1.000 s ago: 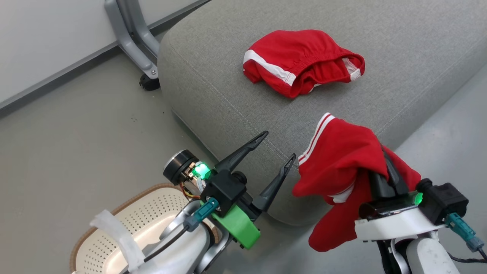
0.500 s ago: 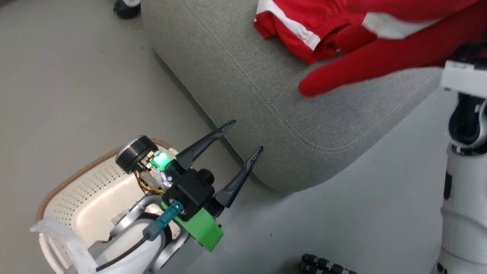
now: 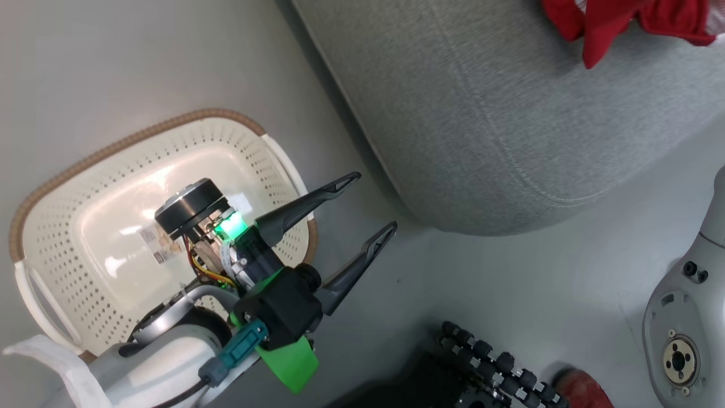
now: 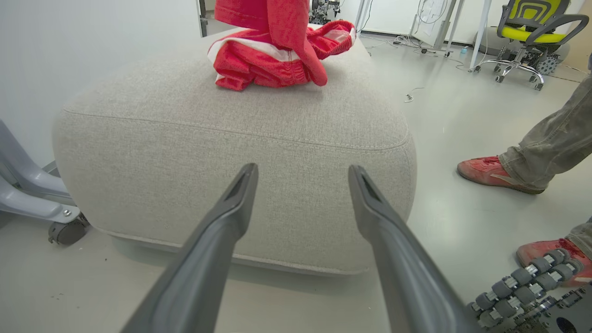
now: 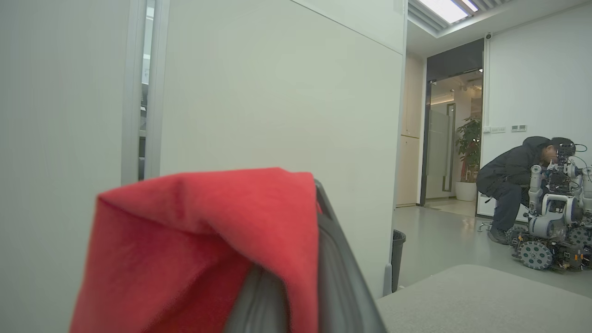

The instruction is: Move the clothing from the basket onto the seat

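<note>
The cream basket [image 3: 51, 187] stands on the floor with just its sticker label [image 3: 152, 241] inside. My left gripper [image 3: 375, 202] hovers open beside it, short of the grey seat [image 3: 487, 113], nothing between its fingers [image 4: 303, 171]. One red garment with white stripes [image 4: 259, 62] lies bunched on top of the seat [image 4: 231, 148]. A second red garment [image 4: 282, 23] hangs from above it, its tip near the lying one. In the right wrist view this garment [image 5: 208, 240] drapes over my right gripper [image 5: 296, 277], which is shut on it. The head view catches red cloth [image 3: 600, 28] at its top right.
A person's red shoes [image 4: 488, 169] and trouser legs stand right of the seat. My wheeled base [image 3: 498, 362] is at the bottom. A grey caster leg [image 4: 60, 231] sits left of the seat. Another person [image 5: 508, 185] crouches by a second robot far off.
The head camera has swung down and left, bringing the whole basket into view. My right gripper has carried its red garment up over the seat, close to the lying one. The left gripper stays open.
</note>
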{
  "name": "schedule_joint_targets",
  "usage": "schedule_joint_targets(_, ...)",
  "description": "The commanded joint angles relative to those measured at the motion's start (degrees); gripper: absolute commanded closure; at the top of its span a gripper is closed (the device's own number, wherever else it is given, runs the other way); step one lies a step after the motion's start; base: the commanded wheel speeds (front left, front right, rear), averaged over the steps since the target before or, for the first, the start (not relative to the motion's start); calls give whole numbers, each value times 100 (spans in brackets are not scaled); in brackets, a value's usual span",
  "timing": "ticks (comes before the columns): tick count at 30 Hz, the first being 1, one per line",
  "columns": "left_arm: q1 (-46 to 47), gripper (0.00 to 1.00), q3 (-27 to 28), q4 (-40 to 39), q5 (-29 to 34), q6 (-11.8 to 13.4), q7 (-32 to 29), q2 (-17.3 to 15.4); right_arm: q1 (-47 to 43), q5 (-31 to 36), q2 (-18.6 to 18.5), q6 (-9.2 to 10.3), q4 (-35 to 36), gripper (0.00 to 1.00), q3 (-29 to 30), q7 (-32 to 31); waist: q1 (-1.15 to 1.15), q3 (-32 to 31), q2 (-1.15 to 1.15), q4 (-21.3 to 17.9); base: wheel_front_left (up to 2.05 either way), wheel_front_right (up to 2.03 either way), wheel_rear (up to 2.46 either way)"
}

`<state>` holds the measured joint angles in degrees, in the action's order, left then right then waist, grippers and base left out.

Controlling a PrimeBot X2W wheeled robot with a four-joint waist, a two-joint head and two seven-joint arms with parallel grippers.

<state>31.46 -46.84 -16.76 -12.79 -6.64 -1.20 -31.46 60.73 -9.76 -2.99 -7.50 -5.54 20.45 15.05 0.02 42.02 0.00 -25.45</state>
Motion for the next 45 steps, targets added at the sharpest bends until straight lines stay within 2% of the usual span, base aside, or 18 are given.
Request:
schedule_joint_targets(1,119,0,-56,-54,61,-33,-11,-76,28,140,-28,1,-151,100,59,20,-2,730,0,327,0,0,0)
schedule_joint_targets(11,64,0,-139,-121,1,-36,62,-304,-645,688,-4,2,-1286,100,636,19,-2,895,0,372,0,0,0)
schedule_joint_targets(12,60,0,-124,-102,-12,-25,76,-318,-689,708,-4,2,-1329,95,700,20,-2,875,0,367,0,0,0)
schedule_joint_targets(13,53,0,-117,-88,-28,-12,79,-323,-746,709,-5,1,-1346,57,713,20,-2,851,0,364,0,0,0)
schedule_joint_targets(14,42,0,-114,-71,-46,-2,96,-320,-814,667,4,2,-1373,5,716,20,-2,814,0,366,0,0,0)
schedule_joint_targets(15,30,0,-112,-60,-61,2,103,-314,-851,609,0,2,-1371,0,784,20,-2,782,0,369,0,0,0)
schedule_joint_targets(22,-165,0,-56,228,-337,177,371,-69,-1520,494,2,2,-996,0,721,20,-2,215,0,445,0,0,0)
schedule_joint_targets(28,-437,0,-77,750,-671,318,723,312,-2493,606,-2,2,-605,0,124,20,-2,-683,0,641,0,0,0)
schedule_joint_targets(35,-791,0,45,1627,-1113,581,1228,865,-3649,450,1,2,-524,0,-616,20,-2,-1830,0,1123,0,0,0)
schedule_joint_targets(45,-1421,0,498,2797,-1665,940,1600,1436,-4822,390,0,2,-781,0,-1457,19,-2,-3189,0,1857,0,0,0)
